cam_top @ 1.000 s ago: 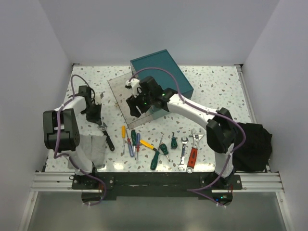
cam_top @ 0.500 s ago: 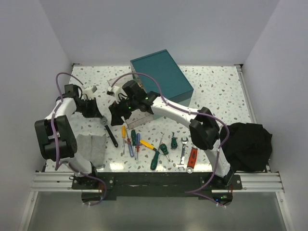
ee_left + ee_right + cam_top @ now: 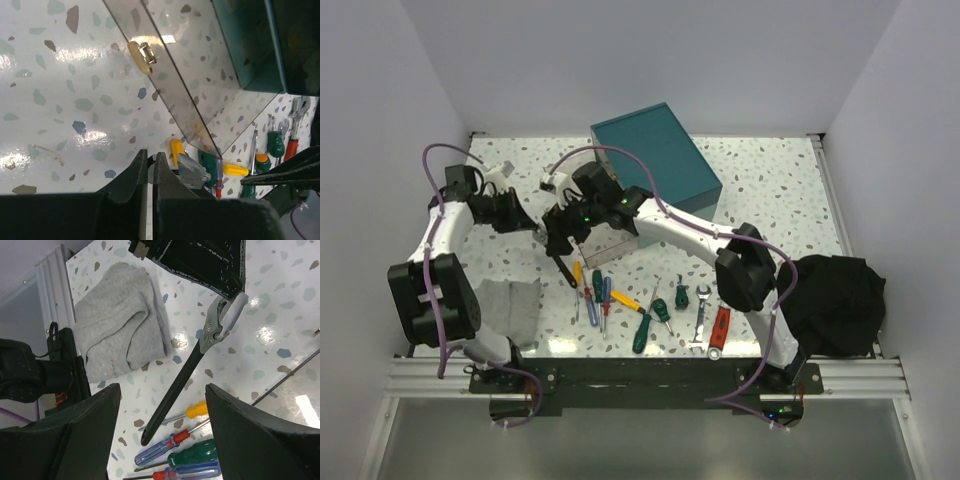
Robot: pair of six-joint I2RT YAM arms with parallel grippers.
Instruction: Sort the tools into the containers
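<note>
You will find no words or numbers you can read here. The grey cloth (image 3: 120,335) has a tiny dark print near its edge, but it is too small to read.

The table (image 3: 775,185) had a white speckled terrazzo top showing glare patches. Plain pale walls (image 3: 620,60) enclosed three sides. An aluminium rail (image 3: 860,375) bordered the near edge.

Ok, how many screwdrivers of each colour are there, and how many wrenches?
Yellow screwdrivers: 2
Green screwdrivers: 4
Blue screwdrivers: 2
Black-handled wrench: 1
Red-handled wrench: 1
Silver wrench: 1
Total: 11
</note>
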